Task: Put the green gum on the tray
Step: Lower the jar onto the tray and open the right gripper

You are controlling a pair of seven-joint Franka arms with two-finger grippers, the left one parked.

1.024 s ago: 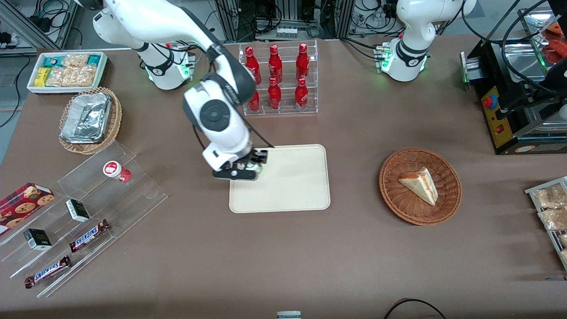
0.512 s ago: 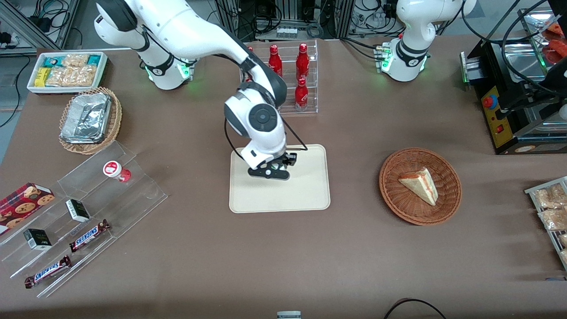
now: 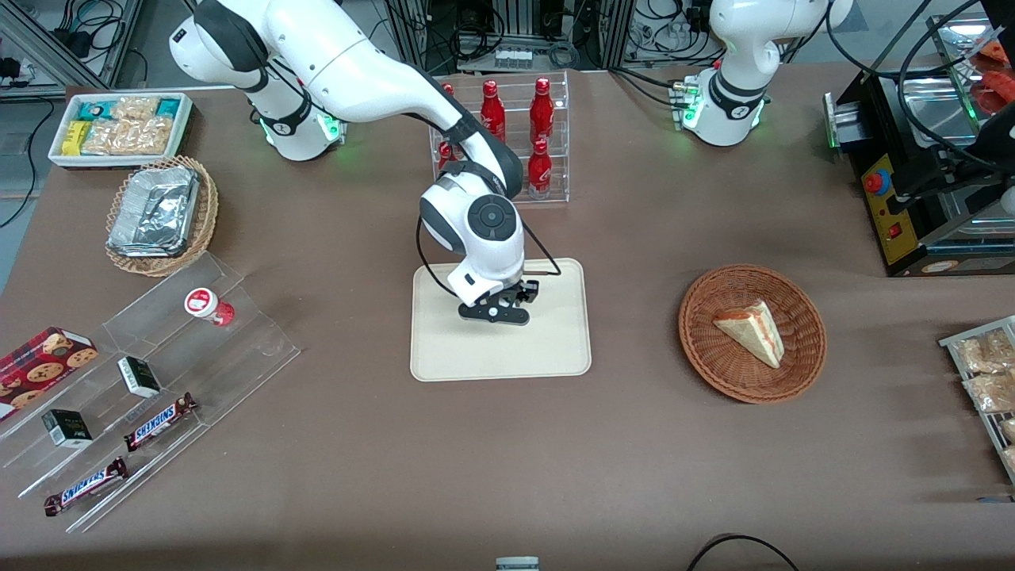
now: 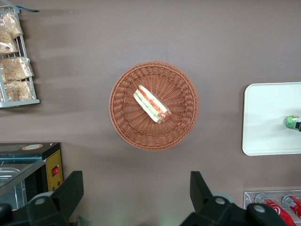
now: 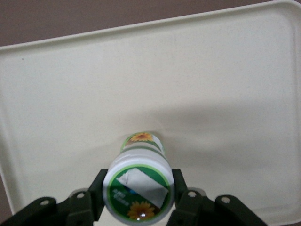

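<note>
My right arm's gripper (image 3: 497, 306) hangs low over the middle of the cream tray (image 3: 555, 353), shut on the green gum (image 5: 138, 187). In the right wrist view the two black fingers (image 5: 96, 194) press on either side of the canister just under its green-and-white lid, and the tray (image 5: 211, 70) fills the view beneath it. The canister stands upright; I cannot tell whether its base touches the tray. In the front view the hand hides the gum. The left wrist view shows the green gum (image 4: 292, 122) over the tray (image 4: 265, 127).
A clear rack of red bottles (image 3: 541, 143) stands just farther from the front camera than the tray. A wicker basket with a sandwich (image 3: 752, 333) lies toward the parked arm's end. A red-lidded canister (image 3: 208, 305) sits on the acrylic stand toward the working arm's end.
The gripper, holding the gum, has travelled from the tray's edge at the working arm's end to over the tray's middle, slowing in the last half second.
</note>
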